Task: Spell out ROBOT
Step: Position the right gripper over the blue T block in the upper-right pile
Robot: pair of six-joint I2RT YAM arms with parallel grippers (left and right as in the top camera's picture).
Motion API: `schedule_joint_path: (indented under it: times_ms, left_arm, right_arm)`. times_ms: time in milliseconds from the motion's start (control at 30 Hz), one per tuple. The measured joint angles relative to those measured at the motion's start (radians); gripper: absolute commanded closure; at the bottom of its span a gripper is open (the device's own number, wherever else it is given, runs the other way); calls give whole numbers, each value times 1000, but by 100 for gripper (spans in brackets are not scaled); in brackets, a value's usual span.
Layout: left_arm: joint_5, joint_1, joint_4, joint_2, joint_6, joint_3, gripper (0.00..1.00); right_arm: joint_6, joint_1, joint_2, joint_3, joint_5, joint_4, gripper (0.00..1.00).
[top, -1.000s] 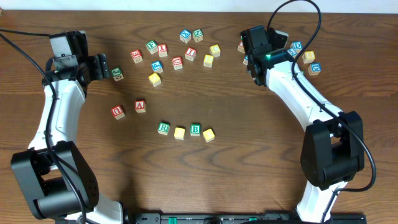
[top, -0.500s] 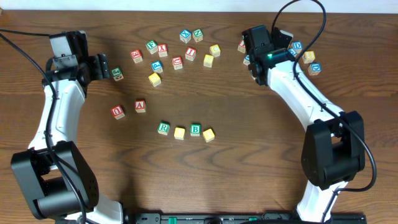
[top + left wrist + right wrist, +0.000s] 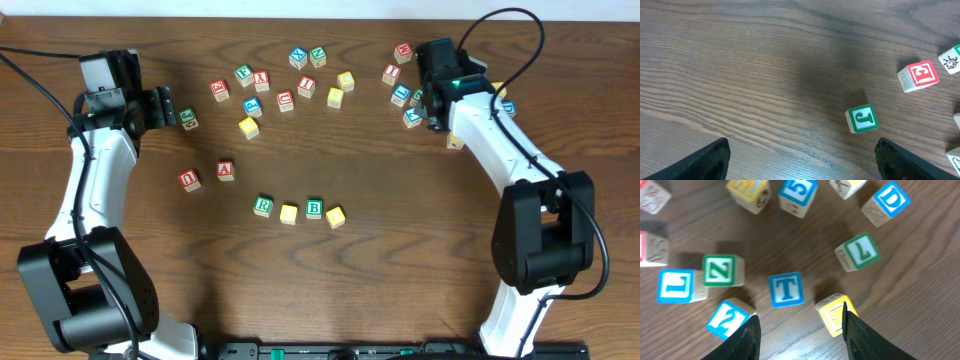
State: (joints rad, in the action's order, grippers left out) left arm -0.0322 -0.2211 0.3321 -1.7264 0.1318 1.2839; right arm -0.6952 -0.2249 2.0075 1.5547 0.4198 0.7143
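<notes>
We see the right gripper [image 3: 800, 326] with fingers apart — the T cube [image 3: 786, 289] sits just ahead. The left gripper [image 3: 801, 159] has fingers wide apart.

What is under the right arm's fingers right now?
The blue-framed T cube lies on the wood just ahead of the open fingers. One finger covers part of a yellow cube, so its letter cannot be read.

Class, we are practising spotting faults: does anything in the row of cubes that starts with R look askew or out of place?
Yes: the end yellow cube sits turned and slightly out of line with the B cube beside it. Nothing looks damaged.
</notes>
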Motion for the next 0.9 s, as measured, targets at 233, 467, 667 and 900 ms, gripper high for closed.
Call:
schedule_joint_path:
  times_ms: [233, 467, 667, 900]
  left_arm:
    - [0, 0, 0, 0, 0, 0, 9]
    - [0, 0, 0, 0, 0, 0, 9]
    - [0, 0, 0, 0, 0, 0, 9]
    - [0, 0, 0, 0, 0, 0, 9]
  right_arm:
    - [-2, 13, 0, 0, -9, 5, 51]
    - [-3, 13, 28, 0, -37, 6, 53]
    - [48, 13, 74, 0, -94, -34, 55]
    - [74, 13, 75, 0, -116, -44, 55]
